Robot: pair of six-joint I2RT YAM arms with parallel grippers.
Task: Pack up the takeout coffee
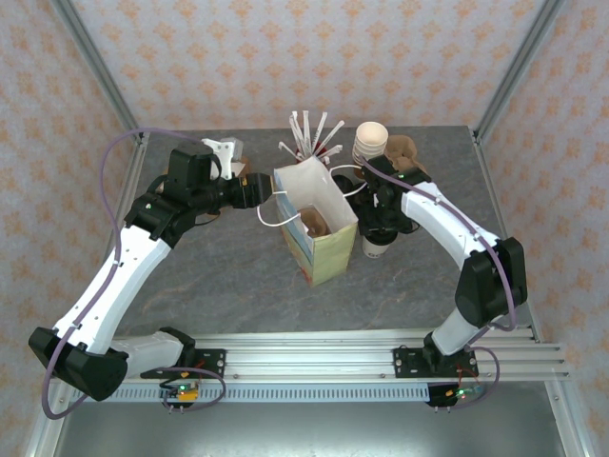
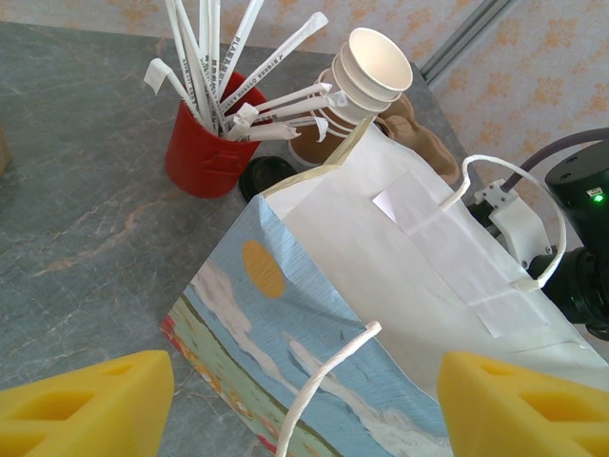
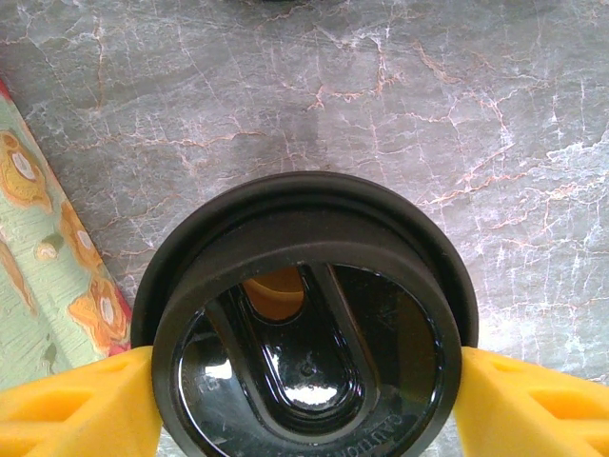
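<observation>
Beside the paper bag [image 1: 328, 252], takeout coffee [image 3: 314, 286] not yet gripped

Right wrist view: right gripper [image 3: 304, 371] open at the black lid, cup standing on the tabletop [image 3: 400, 86]. Left wrist view: left gripper [image 2: 304, 381] spread wide, astride the bag's handle.

Bag [image 1: 319, 233] at frame centre; takeout coffee [image 1: 374, 248] just right of it; straw cup [image 1: 304, 152] behind bag; cup stack [image 1: 369, 143] right of straw cup.
</observation>
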